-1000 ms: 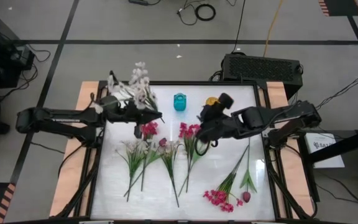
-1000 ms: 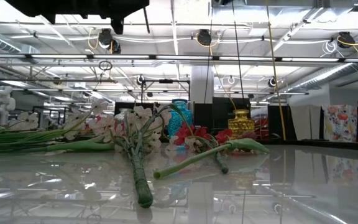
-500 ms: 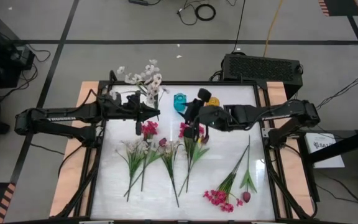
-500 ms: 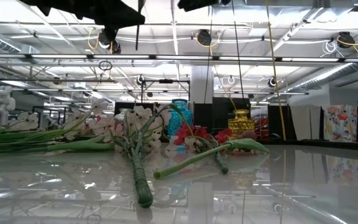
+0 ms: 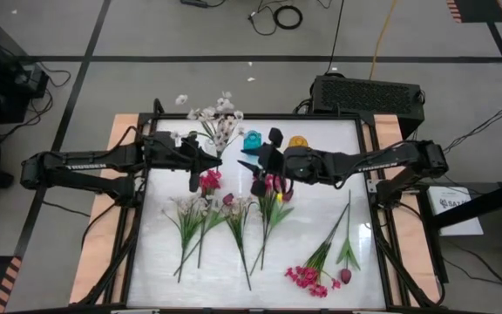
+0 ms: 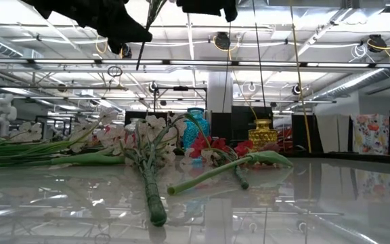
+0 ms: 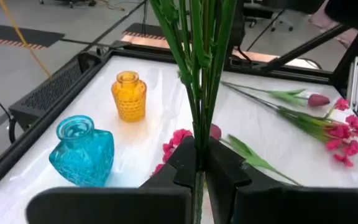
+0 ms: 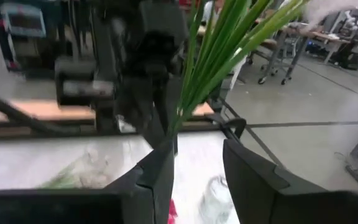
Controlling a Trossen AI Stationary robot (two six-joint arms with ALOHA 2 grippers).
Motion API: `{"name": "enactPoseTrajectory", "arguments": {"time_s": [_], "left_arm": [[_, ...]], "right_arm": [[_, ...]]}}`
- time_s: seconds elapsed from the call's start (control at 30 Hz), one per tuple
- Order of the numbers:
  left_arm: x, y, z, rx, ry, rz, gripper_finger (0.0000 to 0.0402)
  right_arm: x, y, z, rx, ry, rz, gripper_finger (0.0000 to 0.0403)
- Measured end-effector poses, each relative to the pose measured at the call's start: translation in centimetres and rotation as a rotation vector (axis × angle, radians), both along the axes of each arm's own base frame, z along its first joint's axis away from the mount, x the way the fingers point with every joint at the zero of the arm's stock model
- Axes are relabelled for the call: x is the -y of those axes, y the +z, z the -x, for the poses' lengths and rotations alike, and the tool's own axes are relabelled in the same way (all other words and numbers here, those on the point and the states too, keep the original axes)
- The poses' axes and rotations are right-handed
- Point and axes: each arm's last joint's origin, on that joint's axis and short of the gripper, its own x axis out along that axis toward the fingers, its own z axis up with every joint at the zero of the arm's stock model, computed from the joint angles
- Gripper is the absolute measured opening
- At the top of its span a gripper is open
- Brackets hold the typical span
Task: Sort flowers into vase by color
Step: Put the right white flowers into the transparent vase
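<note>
- Step in hand, as judged: a mid-air handover of the white sprig (image 5: 219, 119) above the table's far edge, just left of the blue vase (image 5: 252, 140). To do it well, the receiving fingers should close squarely on the bundled green stems (image 7: 199, 74) before the other grip lets go — the sprig is top-heavy and could swing.
- Left gripper (image 7: 197, 163): fingers together, clamped on the stems low down; the blossoms stand beyond the table's far rim.
- Right gripper (image 8: 197, 163): fingers apart, short of the same stems. Neither finger touches them — not yet a grip.
- The other flowers lie on the white table (image 5: 321, 218); the yellow vase (image 7: 129, 95) stands beside the blue one.
</note>
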Motion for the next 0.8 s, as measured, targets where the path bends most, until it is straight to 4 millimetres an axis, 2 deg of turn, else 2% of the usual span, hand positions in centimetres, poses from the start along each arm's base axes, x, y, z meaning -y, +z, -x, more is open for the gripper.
{"name": "enactPoseTrajectory", "arguments": {"time_s": [0.13, 0.23, 0.43, 0.67, 0.8], "left_arm": [[0.2, 0.0, 0.0, -0.002, -0.015, -0.014, 0.0022], [0.5, 0.0, -0.1, -0.002, -0.039, -0.048, 0.0022], [0.6, 0.4, -0.2, 0.038, -0.043, -0.112, 0.0022], [0.6, 0.7, -0.4, 0.064, -0.056, -0.173, 0.0022], [0.6, 0.7, -0.7, 0.078, -0.093, -0.215, 0.0022]], "right_arm": [[0.0, -0.4, -0.2, -0.003, -0.008, -0.036, 0.0132], [0.3, 0.0, -0.2, 0.045, 0.019, -0.077, 0.0144], [0.0, 0.5, -0.6, 0.108, 0.136, -0.070, 0.0193], [0.3, 0.1, -1.2, 0.122, 0.132, -0.040, 0.0255], [0.3, -0.1, -1.5, 0.147, 0.133, -0.045, 0.0277]]}}
